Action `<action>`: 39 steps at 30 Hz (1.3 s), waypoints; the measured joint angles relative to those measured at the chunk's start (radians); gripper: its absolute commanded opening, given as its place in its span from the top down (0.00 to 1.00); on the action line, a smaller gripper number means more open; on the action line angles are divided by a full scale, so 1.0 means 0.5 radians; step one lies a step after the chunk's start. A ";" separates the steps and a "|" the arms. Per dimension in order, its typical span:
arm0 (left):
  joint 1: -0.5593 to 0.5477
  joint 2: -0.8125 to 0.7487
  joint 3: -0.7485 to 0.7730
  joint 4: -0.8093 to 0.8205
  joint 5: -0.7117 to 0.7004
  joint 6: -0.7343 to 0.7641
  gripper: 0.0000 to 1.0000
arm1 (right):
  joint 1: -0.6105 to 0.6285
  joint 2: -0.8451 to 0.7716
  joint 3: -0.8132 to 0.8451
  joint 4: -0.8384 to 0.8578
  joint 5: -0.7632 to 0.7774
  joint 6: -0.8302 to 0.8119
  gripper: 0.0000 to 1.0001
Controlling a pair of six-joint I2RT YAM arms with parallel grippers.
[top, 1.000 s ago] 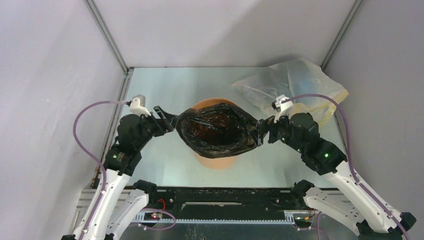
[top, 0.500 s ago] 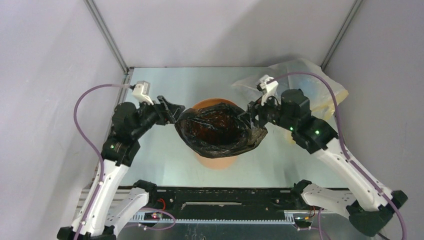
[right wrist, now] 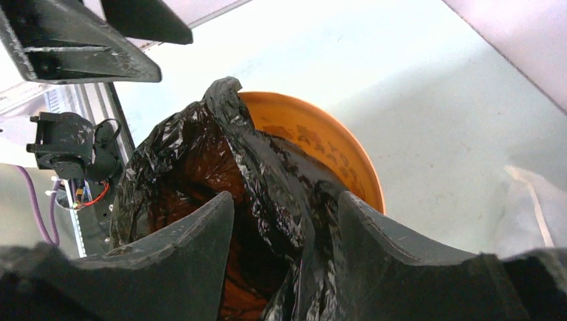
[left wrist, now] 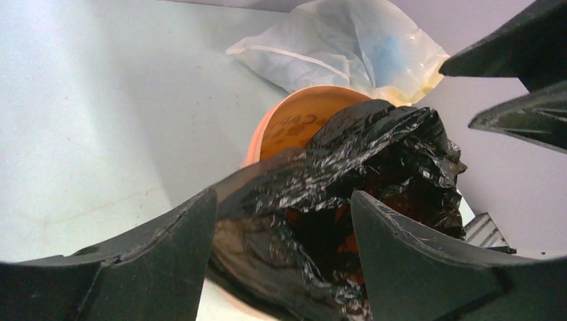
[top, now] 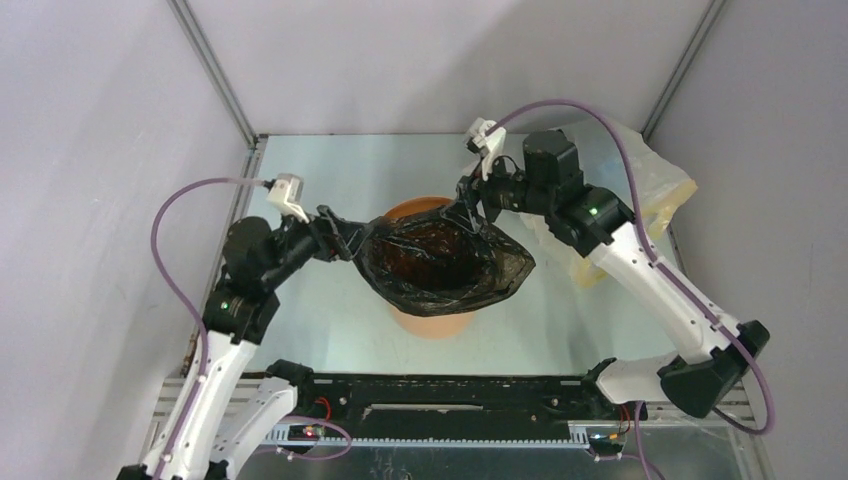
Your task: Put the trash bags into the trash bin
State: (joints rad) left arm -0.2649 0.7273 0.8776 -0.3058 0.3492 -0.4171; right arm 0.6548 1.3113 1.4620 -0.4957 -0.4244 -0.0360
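A crinkly black plastic trash bag (top: 440,265) hung stretched left-to-right over a round orange plastic bin (top: 435,322), the left gripper (top: 350,238) and right gripper (top: 467,200) open and empty.

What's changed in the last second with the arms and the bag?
The right gripper swung from the right of the trash bin toward its far rim, open and empty; the bag's right side now sags. The left gripper stayed open. The bin and the yellowish bag stayed put.
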 measured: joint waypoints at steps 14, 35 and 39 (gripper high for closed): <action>-0.266 -0.287 -0.013 -0.607 -0.187 -0.378 0.32 | 0.117 0.460 0.437 -0.325 -0.145 -0.322 0.54; -0.390 0.052 0.188 -0.803 -0.431 -0.476 0.56 | 0.177 0.620 0.527 -0.452 -0.112 -0.470 1.00; -0.391 0.117 0.220 -0.828 -0.455 -0.451 0.62 | 0.146 0.620 0.527 -0.404 -0.108 -0.432 1.00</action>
State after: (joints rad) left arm -0.4603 0.7860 0.9878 -0.7197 0.1219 -0.6426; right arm 0.7280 1.6211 1.7256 -0.6979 -0.4786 -0.2520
